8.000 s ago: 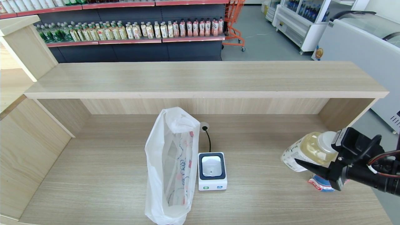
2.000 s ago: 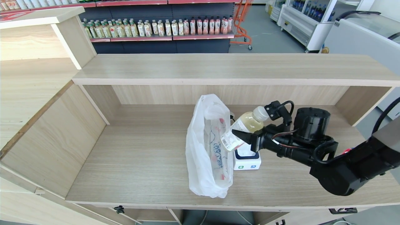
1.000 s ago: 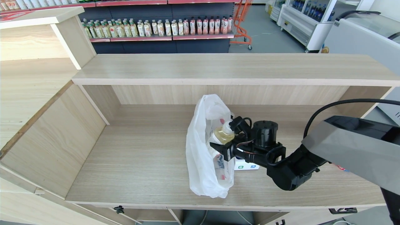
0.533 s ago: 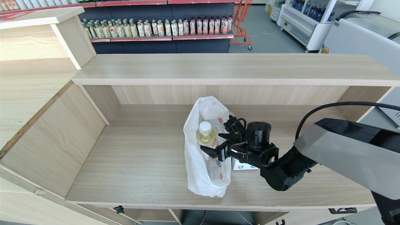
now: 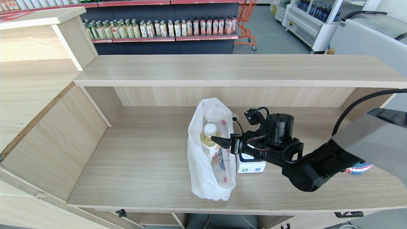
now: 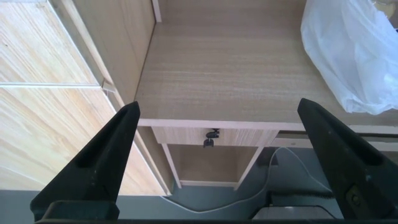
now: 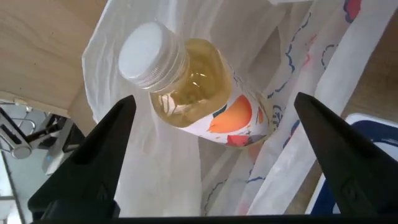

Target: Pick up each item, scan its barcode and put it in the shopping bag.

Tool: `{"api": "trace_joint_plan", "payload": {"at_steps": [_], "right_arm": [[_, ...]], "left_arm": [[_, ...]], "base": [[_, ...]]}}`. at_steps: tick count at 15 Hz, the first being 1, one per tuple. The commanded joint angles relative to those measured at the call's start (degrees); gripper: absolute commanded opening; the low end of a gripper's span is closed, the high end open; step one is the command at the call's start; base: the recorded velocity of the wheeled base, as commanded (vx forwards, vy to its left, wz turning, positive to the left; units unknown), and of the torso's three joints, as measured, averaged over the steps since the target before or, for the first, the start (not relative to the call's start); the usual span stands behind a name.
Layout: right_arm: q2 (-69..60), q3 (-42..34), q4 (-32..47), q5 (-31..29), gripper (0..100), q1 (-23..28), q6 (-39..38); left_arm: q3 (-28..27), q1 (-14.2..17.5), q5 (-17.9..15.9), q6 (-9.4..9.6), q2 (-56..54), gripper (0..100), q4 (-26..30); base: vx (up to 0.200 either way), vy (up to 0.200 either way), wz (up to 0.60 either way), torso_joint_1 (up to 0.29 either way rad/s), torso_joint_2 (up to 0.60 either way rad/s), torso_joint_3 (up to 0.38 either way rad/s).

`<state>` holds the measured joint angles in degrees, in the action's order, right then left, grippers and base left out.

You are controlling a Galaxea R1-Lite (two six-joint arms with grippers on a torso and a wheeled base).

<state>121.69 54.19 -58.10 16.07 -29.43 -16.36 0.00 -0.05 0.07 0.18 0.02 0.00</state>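
The white plastic shopping bag (image 5: 203,178) stands upright mid-counter, mouth up. A bottle of yellow drink (image 5: 207,140) with a white cap stands inside it, leaning slightly; the bottle (image 7: 199,93) shows its orange-printed label through the bag (image 7: 155,162). My right gripper (image 5: 222,141) hovers at the bag's right rim, open, its fingers spread wide and apart from the bottle. The white barcode scanner (image 5: 250,165) sits on the counter just right of the bag, under that arm. My left gripper (image 6: 219,106) is open and holds nothing, low by the counter's front edge.
A blue, red and white packet (image 5: 359,167) lies on the counter at the far right, partly behind my right arm. A raised wooden shelf (image 5: 235,68) runs along the back, and a side wall (image 5: 63,140) closes the left. The bag (image 6: 354,56) is near the front edge.
A second ago my right gripper was shut on the bottle, lowering it into the bag. It has let go and is just drawing back to the right; the bottle stays in the bag.
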Motion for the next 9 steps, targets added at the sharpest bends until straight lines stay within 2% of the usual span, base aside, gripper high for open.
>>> {"api": "trace_joint_plan", "payload": {"at_steps": [1,5,6,8,9], "right_arm": [[-9.6,-5.9,4.0,0.0,100,2.9,-2.8],[-29.3,-12.4,19.1,-2.1,100,11.0,-7.0],[-32.1,-13.1,22.2,-4.3,100,13.1,-6.3],[-40.7,-13.6,37.7,-8.4,100,20.1,0.1],[-43.6,-13.5,41.7,-9.5,100,21.2,0.2]], "left_arm": [[0.0,0.0,0.0,0.08,0.0,100,0.0],[0.0,0.0,0.0,-0.01,0.0,100,0.0],[0.0,0.0,0.0,-0.01,0.0,100,0.0],[0.0,0.0,0.0,-0.01,0.0,100,0.0],[0.0,0.0,0.0,-0.01,0.0,100,0.0]], "base": [[0.0,0.0,0.0,0.0,0.0,0.0],[0.0,0.0,0.0,0.0,0.0,0.0],[0.0,0.0,0.0,0.0,0.0,0.0],[0.0,0.0,0.0,0.0,0.0,0.0],[0.0,0.0,0.0,0.0,0.0,0.0]]}}
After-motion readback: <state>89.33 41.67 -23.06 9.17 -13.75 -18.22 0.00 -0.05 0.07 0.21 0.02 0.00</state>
